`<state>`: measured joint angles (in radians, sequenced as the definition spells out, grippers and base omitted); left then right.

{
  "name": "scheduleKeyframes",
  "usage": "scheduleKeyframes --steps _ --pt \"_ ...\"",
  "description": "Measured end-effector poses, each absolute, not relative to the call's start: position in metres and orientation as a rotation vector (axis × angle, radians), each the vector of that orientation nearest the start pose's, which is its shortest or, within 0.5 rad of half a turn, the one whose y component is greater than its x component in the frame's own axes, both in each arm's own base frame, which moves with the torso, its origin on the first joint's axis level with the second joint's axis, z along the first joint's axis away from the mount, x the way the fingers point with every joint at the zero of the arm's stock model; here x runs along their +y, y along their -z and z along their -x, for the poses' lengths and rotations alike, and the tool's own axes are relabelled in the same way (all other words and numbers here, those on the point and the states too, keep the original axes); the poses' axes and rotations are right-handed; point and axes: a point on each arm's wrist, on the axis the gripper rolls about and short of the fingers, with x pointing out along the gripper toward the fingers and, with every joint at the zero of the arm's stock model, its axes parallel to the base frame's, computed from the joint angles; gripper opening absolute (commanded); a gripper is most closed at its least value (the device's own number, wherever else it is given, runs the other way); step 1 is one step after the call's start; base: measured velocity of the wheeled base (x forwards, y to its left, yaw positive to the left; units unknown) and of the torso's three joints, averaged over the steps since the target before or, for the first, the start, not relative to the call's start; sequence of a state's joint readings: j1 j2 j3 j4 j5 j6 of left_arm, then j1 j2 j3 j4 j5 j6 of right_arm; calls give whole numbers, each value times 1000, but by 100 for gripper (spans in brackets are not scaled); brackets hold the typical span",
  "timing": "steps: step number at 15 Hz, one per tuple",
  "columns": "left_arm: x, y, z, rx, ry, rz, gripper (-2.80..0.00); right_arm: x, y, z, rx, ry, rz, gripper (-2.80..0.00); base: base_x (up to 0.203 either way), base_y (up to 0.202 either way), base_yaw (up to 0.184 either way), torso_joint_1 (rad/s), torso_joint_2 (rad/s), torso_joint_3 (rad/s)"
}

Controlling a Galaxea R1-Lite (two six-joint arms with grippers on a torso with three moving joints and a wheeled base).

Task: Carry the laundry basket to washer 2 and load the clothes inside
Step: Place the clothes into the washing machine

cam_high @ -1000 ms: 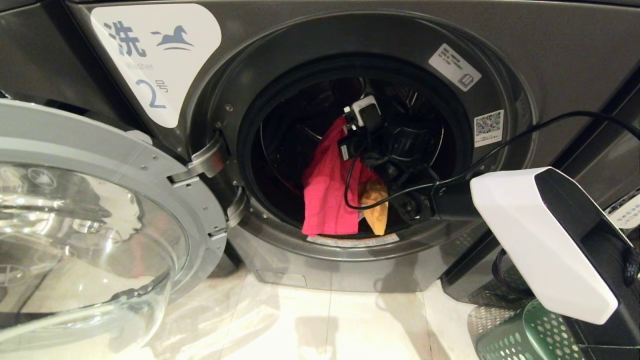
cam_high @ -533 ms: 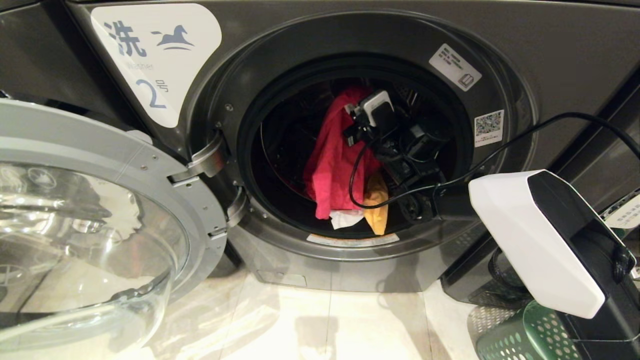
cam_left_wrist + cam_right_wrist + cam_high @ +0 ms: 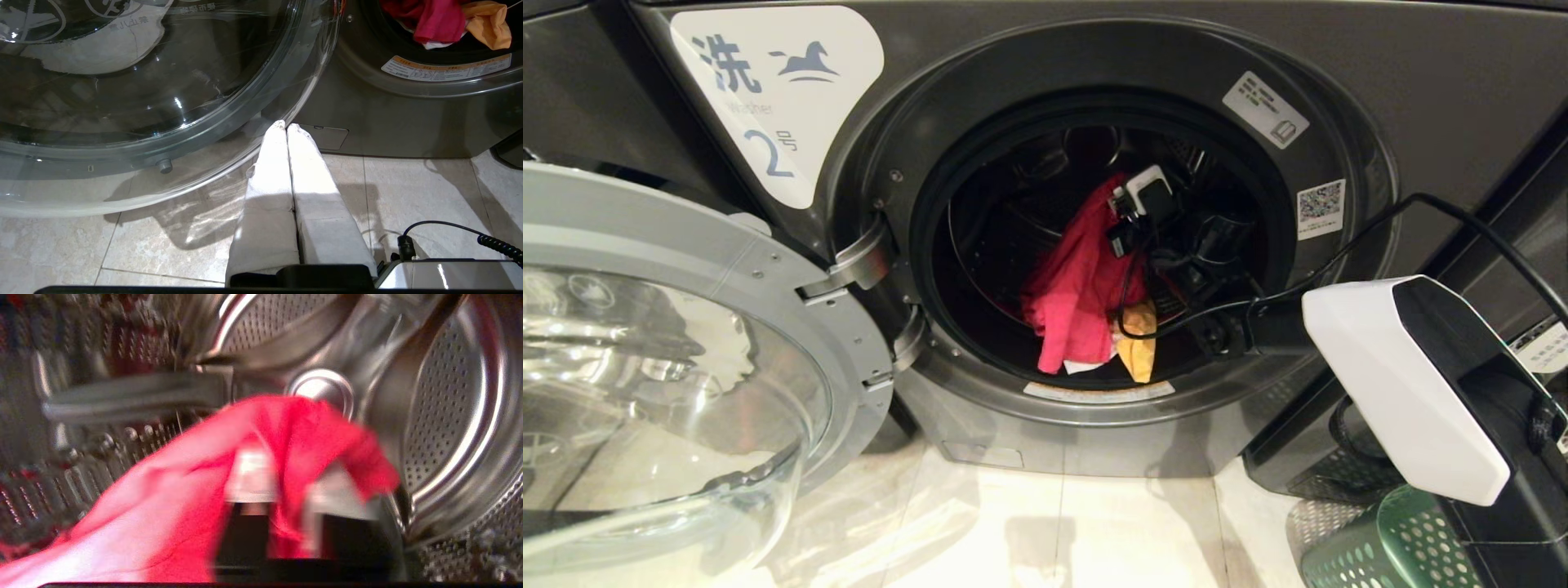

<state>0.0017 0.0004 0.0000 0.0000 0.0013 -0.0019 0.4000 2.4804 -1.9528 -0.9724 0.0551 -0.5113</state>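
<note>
Right claw (image 3: 282,486) draped in crumpled red cloth (image 3: 1078,286), perforated steel drum (image 3: 445,416).

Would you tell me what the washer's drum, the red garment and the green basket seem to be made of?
Drum: probably stainless steel, shiny, punched with small holes.
Red garment: soft thin fabric, matte, hanging in folds.
Basket: likely moulded plastic, smooth dark green with round perforations.

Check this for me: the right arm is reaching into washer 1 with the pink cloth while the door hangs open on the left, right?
Not quite: the label by the opening reads 2, so this is washer 2, as the head view shows. The rest holds: the right gripper is inside the drum with the pink cloth, and the door hangs open on the left.
</note>
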Motion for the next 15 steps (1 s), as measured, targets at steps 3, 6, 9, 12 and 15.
scheduleKeyframes --steps 3,6,9,12,15 --pt "0 -75 23 0 -3 2 -280 199 -193 -483 -519 -321 427 0 0 0 0 0 0 0" --pt "0 -75 23 0 -3 2 -280 201 -178 -484 -474 -344 435 0 0 0 0 0 0 0" --pt "0 -75 23 0 -3 2 -280 214 -156 -471 -384 -408 431 0 0 0 0 0 0 0" --pt "0 -75 23 0 -2 2 -280 230 -156 -452 -384 -449 421 0 0 0 0 0 0 0" --pt "0 -75 23 0 -3 2 -280 233 -163 -442 -381 -465 420 0 0 0 0 0 0 0"
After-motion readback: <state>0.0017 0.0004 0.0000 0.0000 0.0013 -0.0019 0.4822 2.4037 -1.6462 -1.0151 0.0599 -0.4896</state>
